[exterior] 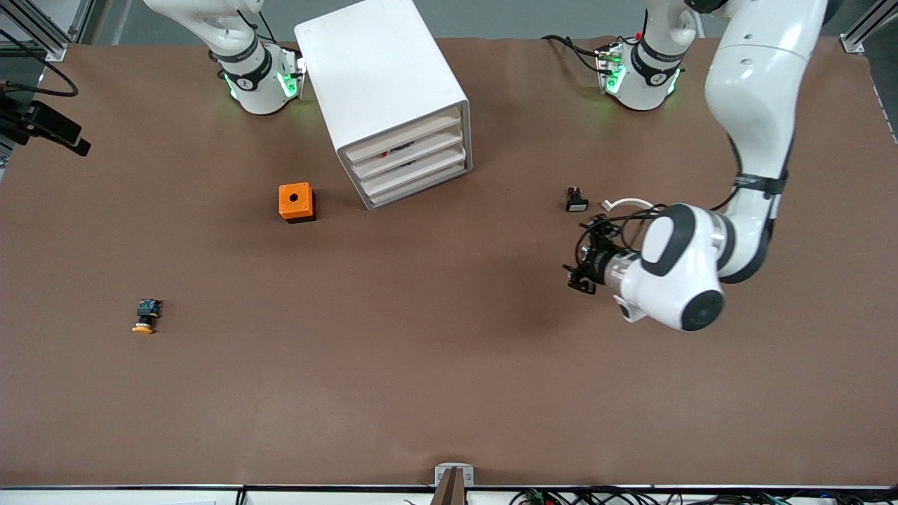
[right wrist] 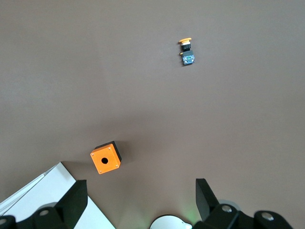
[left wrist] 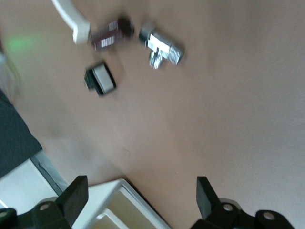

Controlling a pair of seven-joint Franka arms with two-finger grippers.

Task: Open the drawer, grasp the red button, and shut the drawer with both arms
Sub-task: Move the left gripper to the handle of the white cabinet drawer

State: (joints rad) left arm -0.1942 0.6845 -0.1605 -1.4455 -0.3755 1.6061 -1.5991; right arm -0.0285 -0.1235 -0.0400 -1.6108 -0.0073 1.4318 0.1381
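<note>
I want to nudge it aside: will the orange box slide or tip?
The orange box looks squat and flat-bottomed, so it would probably slide rather than tip or roll. It looks like rigid plastic with a hole on top, so likely light and stiff.

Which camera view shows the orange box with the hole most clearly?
The right wrist view shows the orange box best: its top face, round hole and black base are large and unobstructed. The front view also shows it whole but smaller, beside the white drawer cabinet. The left wrist view does not show it.

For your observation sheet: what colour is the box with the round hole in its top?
Orange, with a black base: the box shows best in the right wrist view, near the drawer cabinet.
</note>
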